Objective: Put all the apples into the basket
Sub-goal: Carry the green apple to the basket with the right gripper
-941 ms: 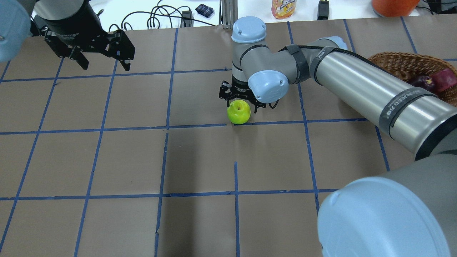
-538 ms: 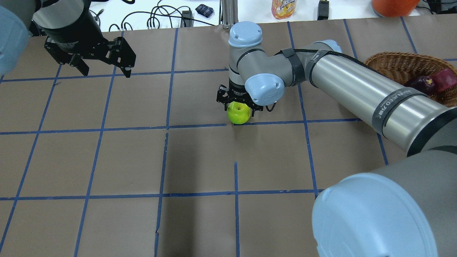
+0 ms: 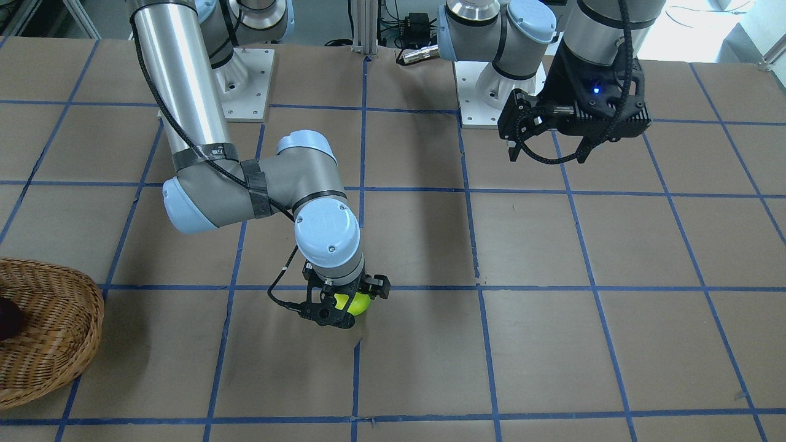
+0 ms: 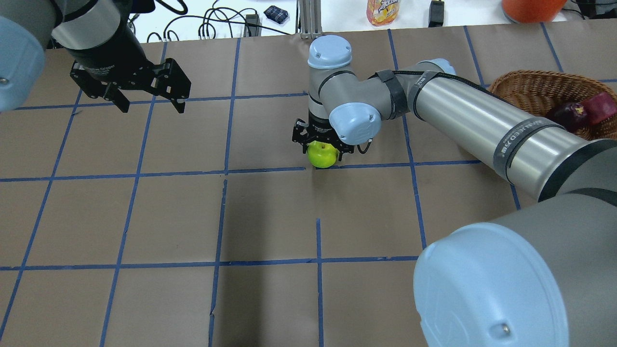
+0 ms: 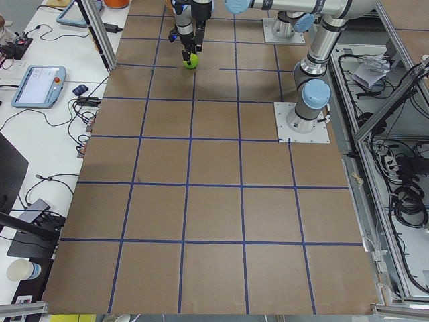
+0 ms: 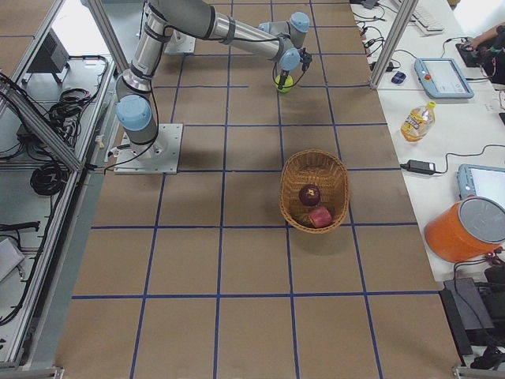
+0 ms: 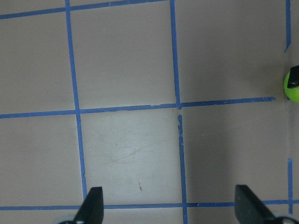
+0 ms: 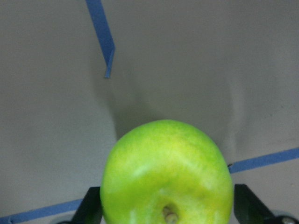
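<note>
The lime green apple (image 4: 322,155) sits on the table near its middle, and also shows in the front view (image 3: 357,303) and the right wrist view (image 8: 166,172). My right gripper (image 4: 321,144) is open and low over it, one finger on each side of the apple. The dark purple-maroon apple (image 4: 571,113) and the red block (image 4: 600,107) lie in the wicker basket (image 4: 530,86) at the right. My left gripper (image 4: 149,103) is open and empty, held above the table at the far left.
The table is brown paper with a grid of blue tape lines. A drink bottle (image 4: 383,10), cables and an orange bucket (image 4: 530,8) lie beyond the far edge. The right arm's long link (image 4: 482,120) spans between the apple and the basket.
My right gripper has come down over the green apple, hiding more of it. My left gripper has shifted a little right and toward the near side. The apple has not moved.
</note>
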You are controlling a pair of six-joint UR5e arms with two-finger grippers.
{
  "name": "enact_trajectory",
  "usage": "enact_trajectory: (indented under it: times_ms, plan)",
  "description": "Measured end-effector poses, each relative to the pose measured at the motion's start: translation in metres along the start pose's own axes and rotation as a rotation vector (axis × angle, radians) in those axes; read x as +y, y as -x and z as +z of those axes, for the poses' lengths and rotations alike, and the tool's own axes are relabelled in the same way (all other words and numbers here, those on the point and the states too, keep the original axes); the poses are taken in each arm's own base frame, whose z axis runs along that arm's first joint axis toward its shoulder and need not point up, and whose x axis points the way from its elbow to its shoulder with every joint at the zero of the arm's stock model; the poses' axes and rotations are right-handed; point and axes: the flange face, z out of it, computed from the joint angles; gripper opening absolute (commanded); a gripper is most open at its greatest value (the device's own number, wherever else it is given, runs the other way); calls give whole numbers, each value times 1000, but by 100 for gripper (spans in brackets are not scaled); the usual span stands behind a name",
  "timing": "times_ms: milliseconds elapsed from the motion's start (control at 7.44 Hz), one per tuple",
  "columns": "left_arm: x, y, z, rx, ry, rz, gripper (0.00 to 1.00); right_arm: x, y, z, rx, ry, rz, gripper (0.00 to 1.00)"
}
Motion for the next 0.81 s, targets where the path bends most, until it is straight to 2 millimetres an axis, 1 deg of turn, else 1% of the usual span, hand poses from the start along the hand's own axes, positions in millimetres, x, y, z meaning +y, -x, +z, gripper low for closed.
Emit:
enact_trajectory:
  times_ms: [134,269,538,672,806]
  plan:
    - [0,0,0,5,0,-7,100,-1,1,4,-5,7,-1,45]
    - [-1,0,1,6,-3,-10,100,-2,1,7,-8,7,-2,0]
    - [-1,1,1,4,-6,-13,100,-4,2,5,-14,-3,-4,0]
    - [-2,1,1,3,-6,-14,100,-5,2,-5,-20,-17,-4,0]
    - [-2,2,1,3,-7,-14,100,-8,-1,-26,-26,-34,1,0]
